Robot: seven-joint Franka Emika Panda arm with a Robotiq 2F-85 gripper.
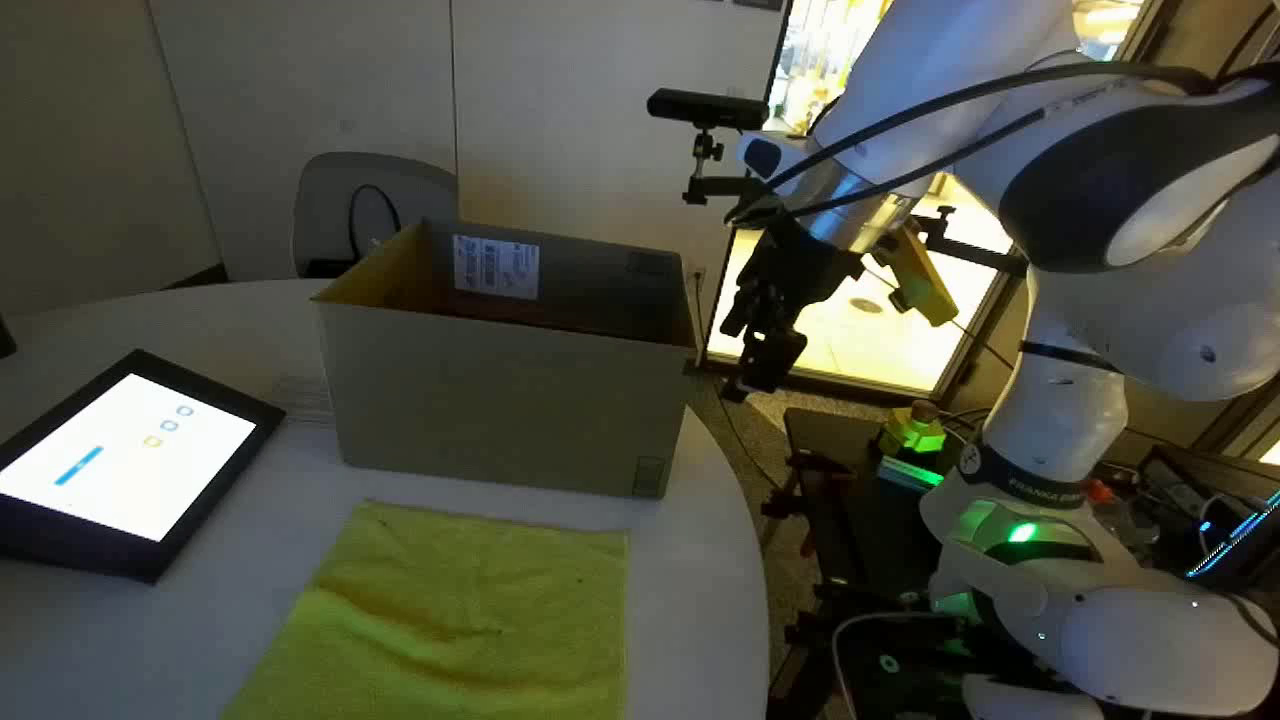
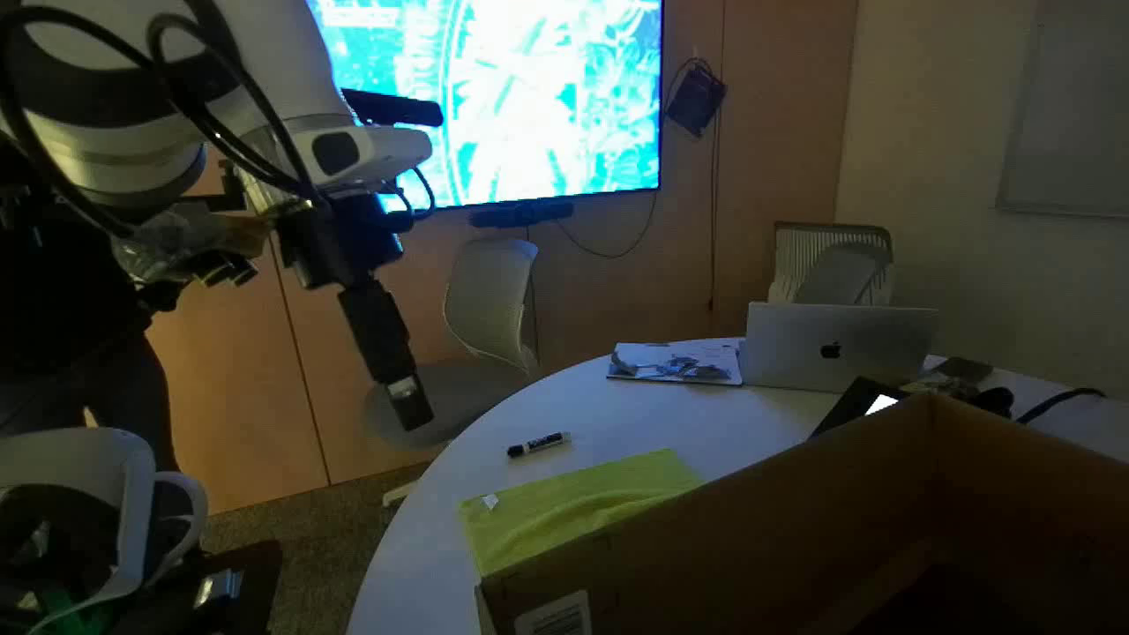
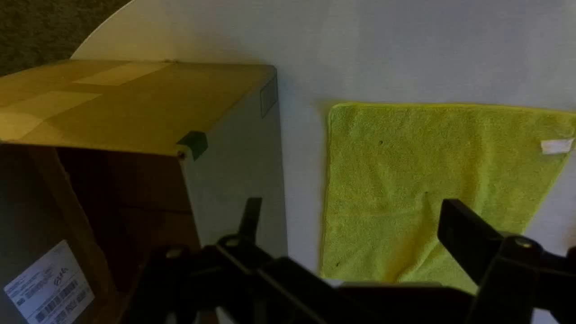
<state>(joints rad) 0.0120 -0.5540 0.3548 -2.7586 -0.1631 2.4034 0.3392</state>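
My gripper [image 3: 353, 216] stands open in the wrist view, its dark fingers [image 3: 465, 238] wide apart with nothing held between them. It hangs in the air above the table, apart from everything. Beneath it, a yellow-green cloth [image 3: 387, 180] lies spread with a few wrinkles and a white tag. Left of the cloth is an open-topped cardboard box [image 3: 234, 171]; its floor is dark and mostly hidden. Both exterior views show the gripper [image 1: 755, 365] raised near the box [image 1: 510, 400] and the cloth [image 1: 470, 600]. A black marker [image 2: 538, 444] lies beyond the cloth in an exterior view.
On the round white table [image 1: 720, 570] a tablet-like screen [image 1: 130, 460] is lit. A silver laptop [image 2: 838, 348] and a printed booklet [image 2: 675, 363] stand farther along. Chairs [image 2: 489, 304] are around the table, and a large lit display [image 2: 529, 97] hangs on the wall.
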